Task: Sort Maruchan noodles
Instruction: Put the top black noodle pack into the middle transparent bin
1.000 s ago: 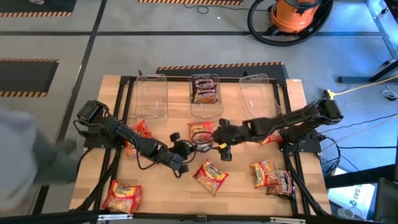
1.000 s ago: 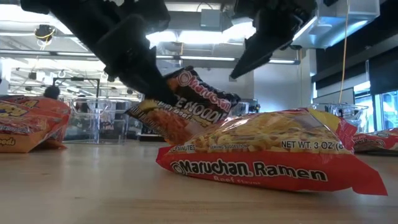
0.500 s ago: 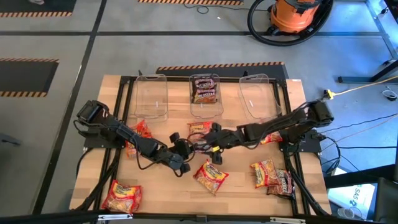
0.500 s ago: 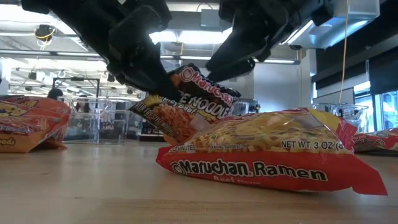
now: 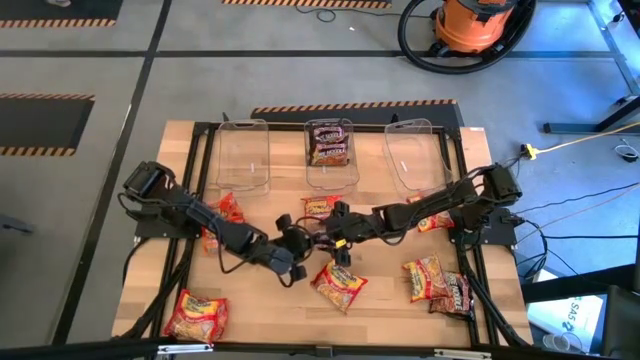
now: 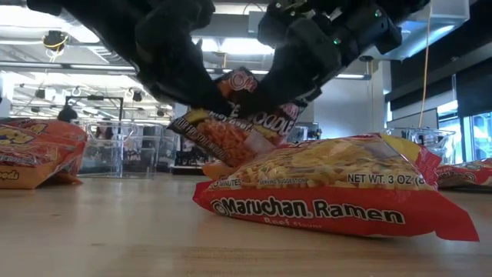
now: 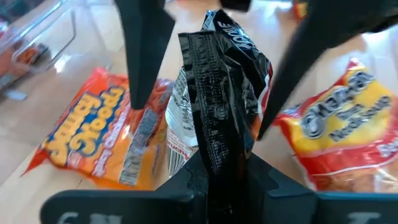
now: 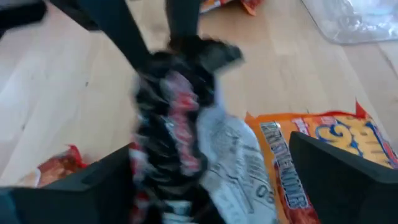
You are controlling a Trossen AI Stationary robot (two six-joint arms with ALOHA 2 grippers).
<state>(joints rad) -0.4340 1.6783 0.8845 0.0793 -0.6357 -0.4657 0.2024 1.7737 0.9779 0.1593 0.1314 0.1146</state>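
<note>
Left hand (image 5: 292,262) near mid-worktop, clamped tight on one end of a dark maroon-black packet (image 7: 221,118), raised clear of the wood and tilted in the low view. Right hand (image 5: 338,240) reaching in from the right edge, fingers (image 8: 339,186) spread wide to either side of the same dark packet's other end, not closed on it. Directly underneath, an orange-red packet (image 5: 322,207) flat on the worktop. Just toward the near edge, a second orange-and-yellow packet (image 5: 338,283), printed "Maruchan Ramen" in the low view. More packets scattered: one by the near left corner (image 5: 197,314), one beside the left arm (image 5: 226,215), two touching by the near right corner (image 5: 438,281), another partly hidden under the right arm (image 5: 436,221). Along the far edge, three clear bins: left bin (image 5: 243,155), middle bin (image 5: 332,176) with two dark packets (image 5: 328,142) inside, right bin (image 5: 414,155).
</note>
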